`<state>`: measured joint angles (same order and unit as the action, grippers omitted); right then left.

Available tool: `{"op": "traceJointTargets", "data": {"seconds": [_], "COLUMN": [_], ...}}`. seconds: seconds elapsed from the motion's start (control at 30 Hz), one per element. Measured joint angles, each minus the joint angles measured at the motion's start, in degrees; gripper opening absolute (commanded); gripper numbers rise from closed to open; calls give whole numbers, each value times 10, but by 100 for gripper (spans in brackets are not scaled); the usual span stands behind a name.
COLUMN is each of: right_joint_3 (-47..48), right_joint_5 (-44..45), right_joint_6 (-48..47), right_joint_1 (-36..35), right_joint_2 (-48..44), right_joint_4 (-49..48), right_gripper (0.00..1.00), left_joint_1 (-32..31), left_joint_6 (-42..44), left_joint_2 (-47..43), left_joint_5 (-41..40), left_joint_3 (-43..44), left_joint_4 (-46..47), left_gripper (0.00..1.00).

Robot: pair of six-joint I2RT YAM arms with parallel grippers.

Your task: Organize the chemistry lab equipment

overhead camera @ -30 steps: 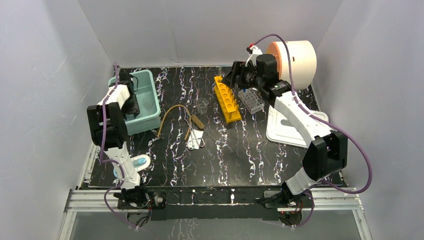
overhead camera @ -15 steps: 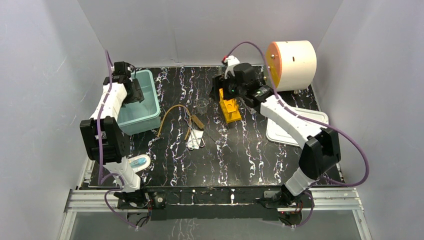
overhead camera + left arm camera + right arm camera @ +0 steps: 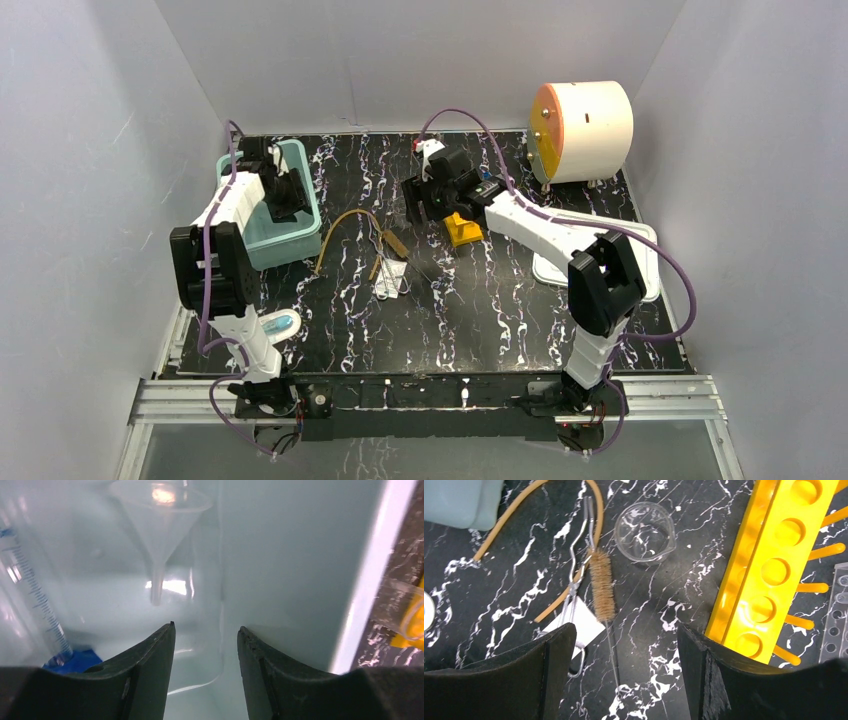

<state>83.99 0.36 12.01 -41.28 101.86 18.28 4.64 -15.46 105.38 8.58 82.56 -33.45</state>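
Observation:
My left gripper (image 3: 288, 195) (image 3: 206, 627) is open and empty inside the teal bin (image 3: 265, 245), above a clear funnel (image 3: 161, 515) and a graduated cylinder (image 3: 32, 585) with a blue base. My right gripper (image 3: 414, 203) (image 3: 626, 630) is open and empty above the table. Ahead of it in the right wrist view lie the clear glass beaker (image 3: 644, 531), a bristle brush (image 3: 602, 585), metal tongs (image 3: 574, 580) and the amber rubber tube (image 3: 489, 542) (image 3: 345, 222). The yellow rack (image 3: 774, 570) (image 3: 463, 230) is to its right, with the clear tube rack (image 3: 836, 610) beyond. My right arm hides the beaker in the top view.
A white tray (image 3: 600, 265) lies at the right. A white drum with an orange face (image 3: 585, 118) stands at the back right. A small round dish (image 3: 280, 325) sits near the left arm's base. A white card (image 3: 579, 622) lies under the tongs.
My right arm has swung left from over the racks to above the beaker and brush. My left gripper has moved back and up inside the teal bin.

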Motion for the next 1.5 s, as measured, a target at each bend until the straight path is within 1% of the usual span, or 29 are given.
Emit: {"op": "traceJointTargets", "data": {"seconds": [0.3,0.5,0.57,0.63,0.77,0.87,0.93,1.07,1.13,1.2,1.3,1.33,1.4,1.5], "right_joint_3": [53,78,86,94,120,154,165,172,172,172,163,156,136,127], "right_joint_5": [28,38,41,42,44,50,57,64,65,66,66,66,65,62], "right_joint_6": [1,-2,-4,-7,-13,-16,-17,-18,-21,-26,-37,-43,-52,-64], "right_joint_1": [0,-1,-1,-1,-2,-4,-6,-8,-9,-9,-9,-9,-9,-9], "right_joint_2": [102,147,156,166,194,223,236,254,258,259,259,259,256,251], "right_joint_4": [16,23,22,17,13,12,10,-1,-7,-17,-52,-66,-91,-102], "right_gripper": [81,81,81,81,81,81,80,72,67,63,62,63,67,74], "left_joint_1": [0,0,-1,-3,-6,-7,-6,-5,-5,-5,-5,-6,-6,-6], "left_joint_6": [-1,-1,-3,-11,-45,-74,-88,-107,-113,-117,-119,-119,-116,-113], "left_joint_2": [21,40,40,40,35,9,-17,-67,-88,-103,-113,-115,-119,-126], "left_joint_5": [101,140,145,127,32,-33,-53,-46,-30,-17,-9,-8,-6,2], "left_joint_3": [14,40,46,53,76,82,83,83,83,83,82,82,82,82], "left_joint_4": [45,52,53,52,22,-1,-11,-13,-12,-10,-10,-10,-11,-11], "left_gripper": [48,49,50,52,59,64,67,76,85,97,98,98,98,98]}}
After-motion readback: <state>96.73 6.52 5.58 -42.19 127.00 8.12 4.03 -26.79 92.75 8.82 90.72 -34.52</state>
